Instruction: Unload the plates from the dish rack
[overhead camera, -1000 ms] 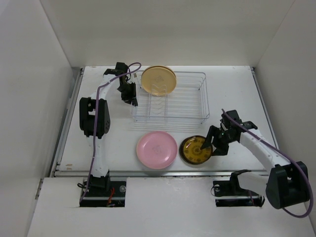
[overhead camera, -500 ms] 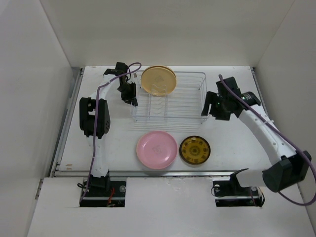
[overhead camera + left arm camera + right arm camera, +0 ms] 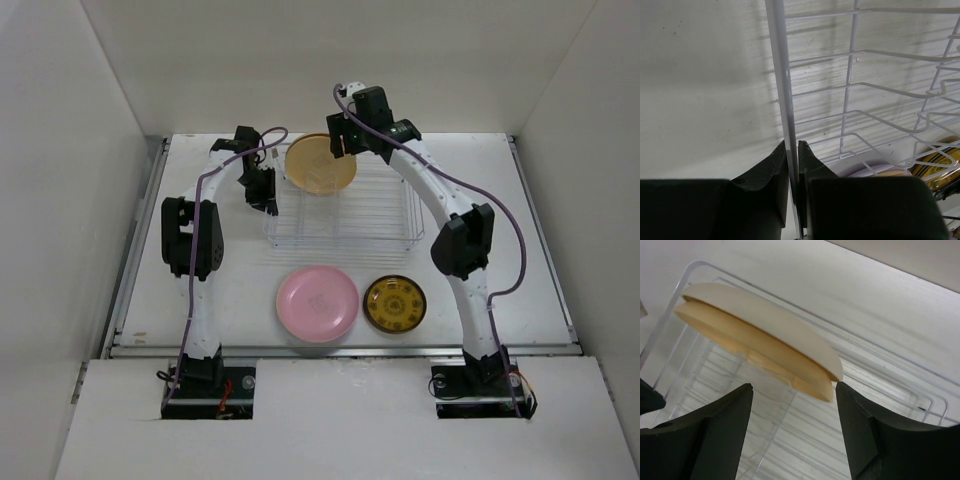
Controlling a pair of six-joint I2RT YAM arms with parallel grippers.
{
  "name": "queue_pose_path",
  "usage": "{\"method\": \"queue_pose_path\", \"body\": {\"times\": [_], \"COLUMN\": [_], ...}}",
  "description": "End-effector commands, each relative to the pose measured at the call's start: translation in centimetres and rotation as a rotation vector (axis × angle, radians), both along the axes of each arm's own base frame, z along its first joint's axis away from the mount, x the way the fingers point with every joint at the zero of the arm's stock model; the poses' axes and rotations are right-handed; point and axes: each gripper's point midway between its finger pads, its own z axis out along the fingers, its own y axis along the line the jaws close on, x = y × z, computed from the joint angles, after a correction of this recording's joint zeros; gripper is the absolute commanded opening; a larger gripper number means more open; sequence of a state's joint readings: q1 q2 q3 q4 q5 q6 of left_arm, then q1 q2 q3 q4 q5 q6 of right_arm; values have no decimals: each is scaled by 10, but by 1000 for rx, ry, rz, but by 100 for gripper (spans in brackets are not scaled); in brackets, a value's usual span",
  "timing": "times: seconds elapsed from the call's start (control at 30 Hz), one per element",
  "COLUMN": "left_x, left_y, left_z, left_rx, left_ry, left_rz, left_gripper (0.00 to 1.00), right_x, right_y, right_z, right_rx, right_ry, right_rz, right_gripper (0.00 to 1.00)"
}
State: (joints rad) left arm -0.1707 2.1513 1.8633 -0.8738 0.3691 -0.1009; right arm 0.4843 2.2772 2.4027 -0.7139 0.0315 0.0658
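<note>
The left hand (image 3: 792, 150) is clamped on an upright wire at the left wall of the dish rack (image 3: 370, 215), apparently to steady it. Nearest on the worktop (image 3: 230, 290), a pink plate (image 3: 317, 303) and, to its right, a smaller dark-yellow patterned plate (image 3: 395, 303) are laid flat. In the rack's far left corner a tan-orange plate (image 3: 740, 335) and a cream plate (image 3: 765, 315) are stood on edge, close together. Above them the right hand (image 3: 792, 390) is held with fingers apart, nothing gripped. The approach to the next plate is judged to be in hand. The right hand would need lowering until one rim alone is straddled, then closing.
</note>
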Motion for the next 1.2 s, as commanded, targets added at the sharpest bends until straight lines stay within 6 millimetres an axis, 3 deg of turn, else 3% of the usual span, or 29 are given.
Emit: {"method": "queue_pose_path", "body": {"times": [0.0, 0.13, 0.17, 0.23, 0.4, 0.47, 0.6, 0.7, 0.83, 0.9, 0.93, 0.97, 1.03, 1.1, 1.17], "left_x": [-11, -12, -9, -10, -10, -10, -10, -8, -8, -6, -6, -6, -7, -8, -10], "left_y": [2, 2, 2, 2, 2, 2, 2, 2, 1, -1, -2, -3, -6, -8, -8], "left_z": [6, -2, 1, 0, -4, -4, -8, -6, -5, -2, 2, 2, 5, 3, 4], "left_rx": [-1, 7, 5, 7, 8, 8, 9, 8, 6, -8, -12, -14, -33, -47, -49], "left_ry": [48, 84, 71, 81, 90, 90, 99, 90, 94, 93, 89, 94, 98, 106, 111], "left_rz": [-6, -16, -16, -16, -16, -16, -16, -16, -6, 8, 21, 32, 53, 59, 68], "left_gripper": [0, 0, 0, 0, 0, 0, 0, 0, 0, 0, 0, 0, 0, 0, 0], "right_x": [25, 32, 31, 31, 26, 28, 27, 25, 6, -2, -4, -14, -18, -24, -33], "right_y": [20, 42, 42, 45, 42, 37, 36, 33, 27, 22, 16, 13, 2, -6, -8], "right_z": [42, 6, 6, 1, -7, -12, -10, 12, 74, 93, 88, 108, 104, 113, 106], "right_rx": [84, 129, 137, 125, 105, 89, 71, 82, 82, 63, 37, 39, -26, -58, -104], "right_ry": [-187, -154, -149, -149, -143, -141, -147, -184, -310, -364, -383, -428, -450, -466, -450], "right_rz": [111, 184, 179, 167, 144, 120, 130, 121, 72, 53, 19, 9, -37, -66, -88], "right_gripper": [73, 55, 45, 37, 36, 28, 0, 0, 0, 0, 0, 0, 0, 0, 0]}}
